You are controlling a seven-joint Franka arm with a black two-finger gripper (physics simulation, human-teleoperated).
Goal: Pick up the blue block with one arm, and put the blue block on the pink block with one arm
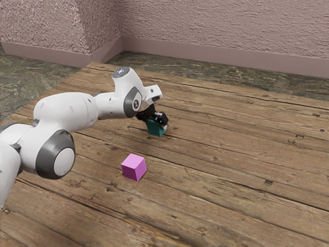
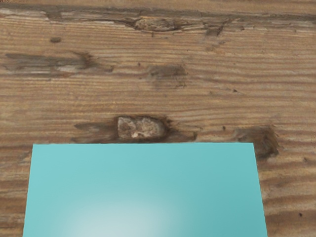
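Observation:
The blue block (image 1: pixel 156 129), a teal-blue cube, sits low over the wooden table between the black fingers of my gripper (image 1: pixel 154 124). One finger (image 1: pixel 162 119) presses its left side and the other its right side, so the gripper is shut on it. In the wrist view the blue block (image 2: pixel 143 190) looms large just under my hand, its flat top face turned to the camera. The pink block (image 1: pixel 133 166) rests on the table, a short way nearer the camera than the gripper and slightly toward the exterior view's left.
The table (image 1: pixel 231 170) is bare weathered planks with knots and cracks (image 2: pixel 140 127). A stone floor and a pink textured wall (image 1: pixel 221 25) lie beyond its far edge. My white arm (image 1: pixel 67 123) stretches in from the exterior view's left.

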